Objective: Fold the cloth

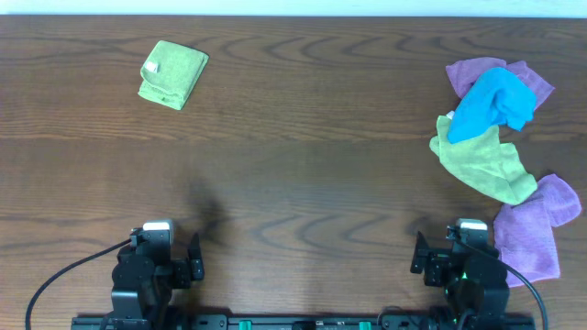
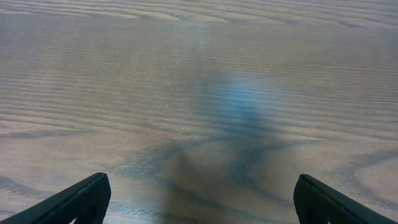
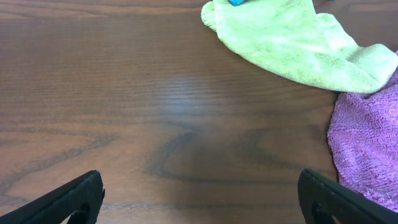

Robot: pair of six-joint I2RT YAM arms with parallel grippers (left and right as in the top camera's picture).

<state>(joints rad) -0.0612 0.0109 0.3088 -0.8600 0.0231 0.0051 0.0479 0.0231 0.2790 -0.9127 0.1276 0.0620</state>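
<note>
Hadn't started folding. Saw left claw (image 2: pixel 199 202) and right claw (image 3: pixel 199 200) wide, empty. Spotted cloth (image 1: pixel 530 238) rumpled on surface (image 1: pixel 303 137) beside right claw. Probably needed reaching right, pinching a corner

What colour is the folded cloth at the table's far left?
The folded cloth is lime green; the overhead view shows it best.

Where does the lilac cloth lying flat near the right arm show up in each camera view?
Overhead: the lilac cloth lies at the lower right, near the picture's edge.
Left wrist: not in it.
Right wrist: the lilac cloth fills the right edge, from mid-height down.
Shared landmark: the loose lime-green cloth, which meets its far edge, and lies at the top right in the right wrist view.
</note>
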